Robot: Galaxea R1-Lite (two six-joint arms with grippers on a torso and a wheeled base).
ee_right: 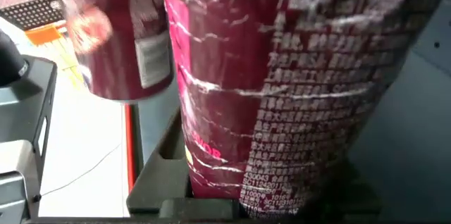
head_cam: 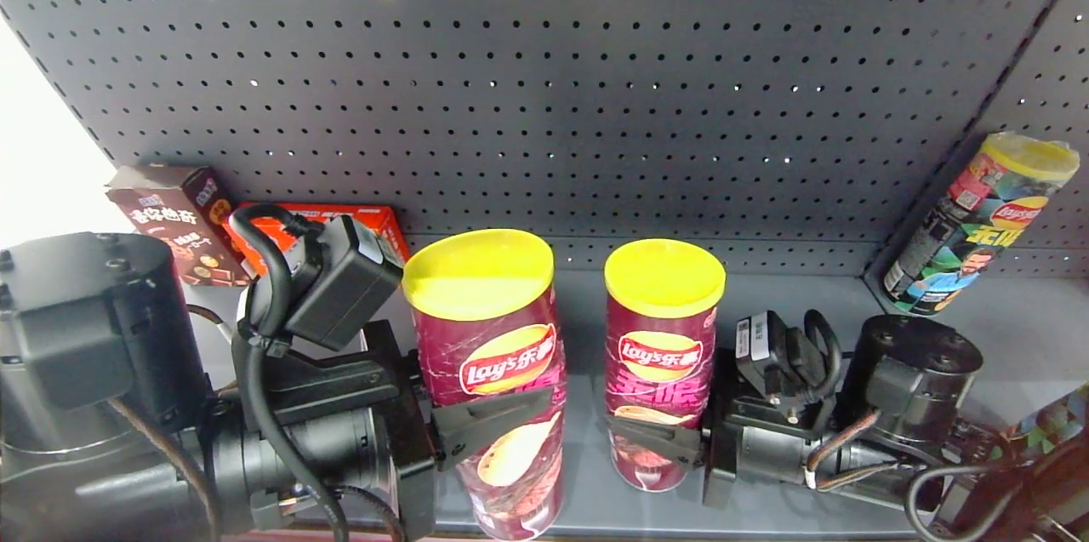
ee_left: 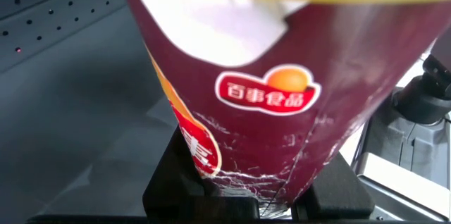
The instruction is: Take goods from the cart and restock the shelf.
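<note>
Two maroon chip cans with yellow lids stand upright near the front of the grey shelf. My left gripper is shut on the left chip can, a dark finger lying across its lower front. The same left chip can looms close in the left wrist view, between dark pads at its base. My right gripper is shut on the right chip can low on its body. In the right wrist view the right chip can is close up, and the left chip can shows blurred behind it.
A grey pegboard backs the shelf. A brown snack box and a red box stand at the back left. A dark multicoloured chip can stands upright at the back right. Bare shelf lies behind the two cans.
</note>
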